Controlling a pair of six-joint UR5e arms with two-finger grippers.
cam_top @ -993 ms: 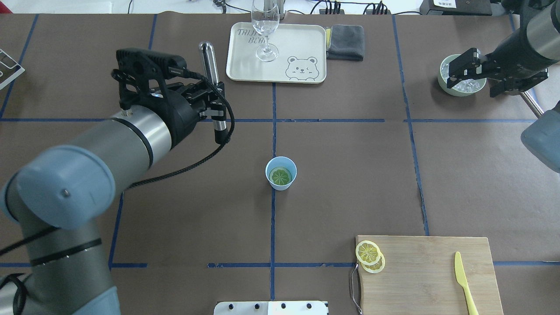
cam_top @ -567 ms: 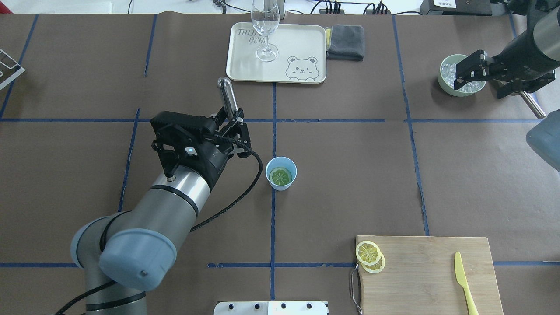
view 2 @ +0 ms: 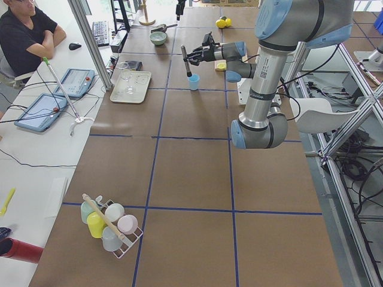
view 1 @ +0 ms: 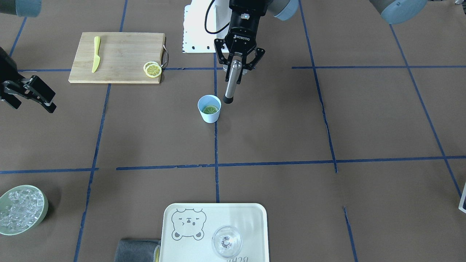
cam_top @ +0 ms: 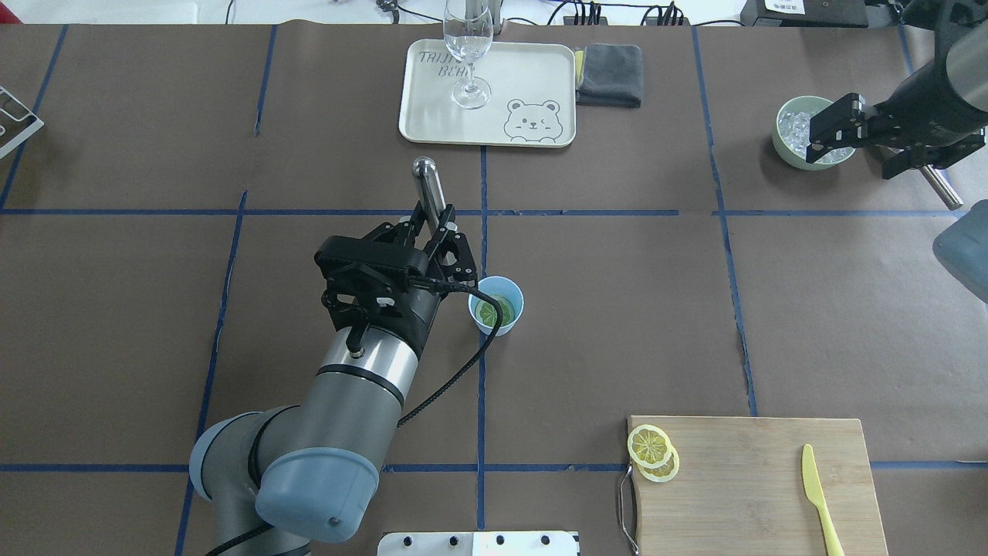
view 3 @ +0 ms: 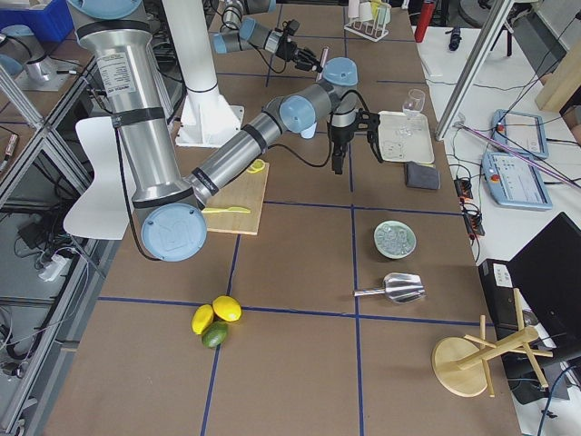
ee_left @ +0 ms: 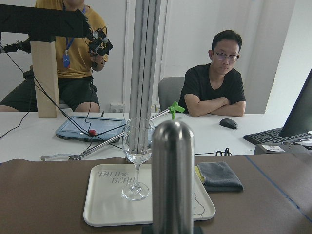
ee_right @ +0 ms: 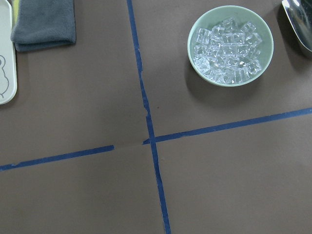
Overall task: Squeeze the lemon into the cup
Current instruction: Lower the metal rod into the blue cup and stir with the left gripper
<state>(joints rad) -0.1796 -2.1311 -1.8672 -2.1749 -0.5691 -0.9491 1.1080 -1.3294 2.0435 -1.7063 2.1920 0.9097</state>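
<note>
Left hand: the left hand [view 1: 237, 66] is clamped on a steel rod-shaped muddler with a dark lower tip [view 1: 230, 85], which it holds close to upright.
What changed: within the last second the left arm has moved a short way in from its own side. The muddler's tip was then well apart from the small pale-blue tapered cup [cam_top: 505, 324]. Now it hangs just beside the rim, on the robot's left of it.
Lemon: the thin round green lemon slice [view 1: 210, 109] lies flat in the bottom of the cup, unmoved and untouched.
Right hand: the right hand [view 1: 51, 101], fingers apart and empty, has drawn back a little from the pale-green bowl of ice [cam_top: 786, 150].
Meaning: the approach looks nearly done. The tip has yet to come over the cup's mouth and press down on the slice.
Risk: knocking the rim could tip the light cup on the counter [cam_top: 617, 309].
</note>
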